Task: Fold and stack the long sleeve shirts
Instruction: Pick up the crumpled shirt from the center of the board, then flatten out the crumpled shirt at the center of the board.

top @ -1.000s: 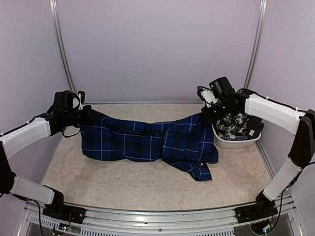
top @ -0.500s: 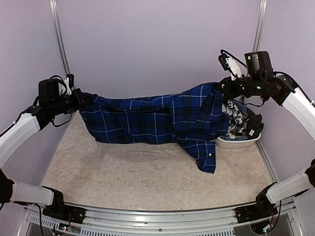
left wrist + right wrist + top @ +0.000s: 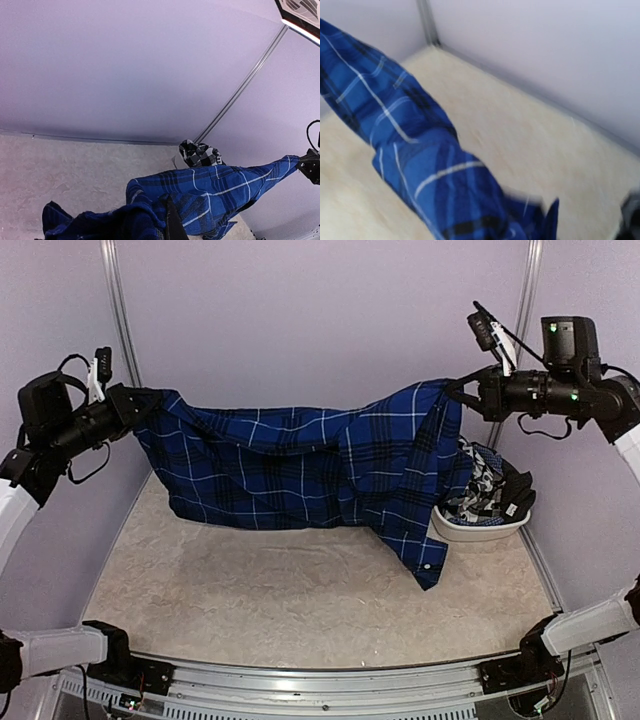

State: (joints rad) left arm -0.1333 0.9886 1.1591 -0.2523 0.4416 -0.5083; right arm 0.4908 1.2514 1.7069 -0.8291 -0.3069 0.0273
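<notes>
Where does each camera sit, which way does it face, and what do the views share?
Top external: above and behind the robot, looking down on the table; the left gripper and right gripper show, holding the blue plaid shirt stretched aloft.
Left wrist: at the left gripper, facing along the shirt toward the checked shirt; one dark finger shows.
Right wrist: blurred, facing down at shirt and table; no finger clearly shows.
All three share the blue plaid shirt.
</notes>
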